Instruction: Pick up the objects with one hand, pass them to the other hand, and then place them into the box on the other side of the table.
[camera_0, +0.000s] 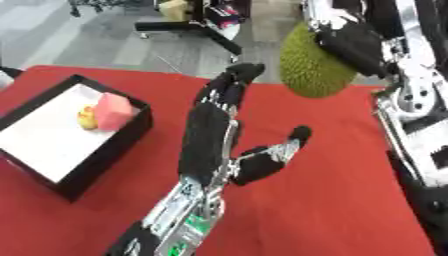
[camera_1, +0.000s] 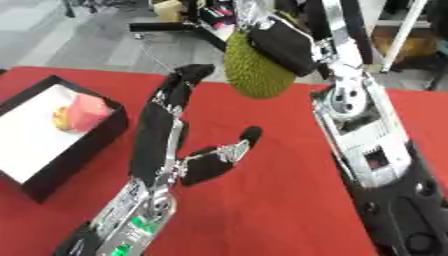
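Note:
A green spiky fruit (camera_0: 313, 65), like a durian, hangs above the far edge of the red table, with my right hand (camera_0: 353, 44) curled round its right side. My left hand (camera_0: 213, 131) is raised over the table's middle, palm facing right, fingers bent and reaching toward the fruit, thumb spread to the right. Its fingertips (camera_0: 245, 71) end just left of the fruit, apart from it. At the left stands a black box (camera_0: 77, 184) with a white floor. In it lie a pink block (camera_0: 114, 111) and a small yellow thing (camera_0: 87, 118).
The red tablecloth (camera_0: 332, 200) covers the whole table. My right arm (camera_0: 418, 115) runs down the right side of the view. Beyond the far edge is grey floor with a black stand (camera_0: 188, 29) and other equipment.

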